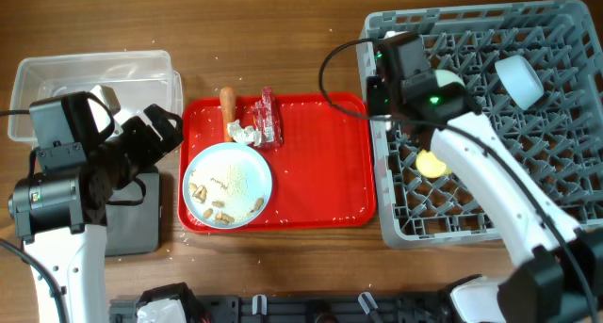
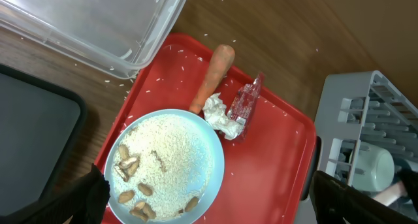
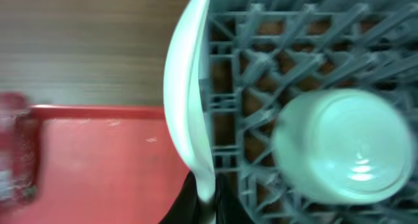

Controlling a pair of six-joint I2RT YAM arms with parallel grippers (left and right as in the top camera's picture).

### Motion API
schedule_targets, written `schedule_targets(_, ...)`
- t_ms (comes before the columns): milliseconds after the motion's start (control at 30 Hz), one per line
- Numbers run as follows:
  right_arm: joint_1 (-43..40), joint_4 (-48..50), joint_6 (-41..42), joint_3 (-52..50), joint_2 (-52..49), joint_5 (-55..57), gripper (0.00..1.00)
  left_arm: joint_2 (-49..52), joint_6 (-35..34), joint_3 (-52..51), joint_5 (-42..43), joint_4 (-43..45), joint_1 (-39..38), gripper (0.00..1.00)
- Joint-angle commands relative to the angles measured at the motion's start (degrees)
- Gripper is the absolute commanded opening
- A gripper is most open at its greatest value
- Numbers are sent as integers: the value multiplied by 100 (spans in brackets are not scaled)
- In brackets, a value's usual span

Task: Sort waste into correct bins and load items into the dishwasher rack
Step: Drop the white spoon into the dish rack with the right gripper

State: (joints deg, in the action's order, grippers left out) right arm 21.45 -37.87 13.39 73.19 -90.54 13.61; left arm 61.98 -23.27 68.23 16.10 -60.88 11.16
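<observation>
The pale-blue plate (image 1: 227, 184) with beige crumbs and nuts (image 2: 160, 160) lies on the red tray (image 1: 320, 163). The orange-brown stick (image 1: 228, 104), the white tissue (image 1: 244, 133) and the red wrapper (image 1: 268, 118) lie behind it. My left gripper (image 1: 168, 133) is open and empty, above the plate's near edge in the left wrist view (image 2: 219, 204). My right gripper (image 3: 206, 201) is at the grey rack's (image 1: 565, 219) left edge. It is shut on a thin white curved piece, seemingly the spoon (image 3: 189, 87). A yellow-green bowl (image 3: 339, 145) and a light-blue bowl (image 1: 518, 78) sit upturned in the rack.
The clear tub (image 1: 57, 73) stands at the back left. The black tray (image 1: 132, 224) lies in front of it, partly under my left arm. Loose grains are scattered on the red tray and the wood around it.
</observation>
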Motion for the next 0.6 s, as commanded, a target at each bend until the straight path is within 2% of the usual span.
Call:
schedule_targets(0, -186, 33, -459, -144, -586, 238, 4, 7, -35, 83, -57, 13, 33, 100)
schedule_targets(67, -192, 2, -466, -142, -710, -63, 5, 7, -35, 83, -57, 13, 33, 100)
schedule_targets(100, -179, -63, -496, -116, -675, -328, 29, 7, -35, 83, -57, 13, 33, 100)
schedule_targets(133, -177, -175, -525, -44, -588, -527, 44, 7, -33, 83, -57, 13, 33, 100)
schedule_targets(267, -175, -601, -380, 302, -22, -955, 53, 7, -35, 83, -57, 13, 33, 100)
schedule_targets(367, -175, -868, -581, 485, 850, -1919, 59, 7, -35, 83, -57, 13, 33, 100)
schedule_targets(400, -175, -922, -581, 494, 1145, -2256, 66, 7, -35, 83, -57, 13, 33, 100)
schedule_targets(433, -175, -970, -566, 494, 1530, -2688, 100, 7, -35, 83, -57, 13, 33, 100)
schedule_targets(567, -177, -1141, -540, 492, 2610, -3620, 100, 7, -33, 83, -57, 13, 33, 100)
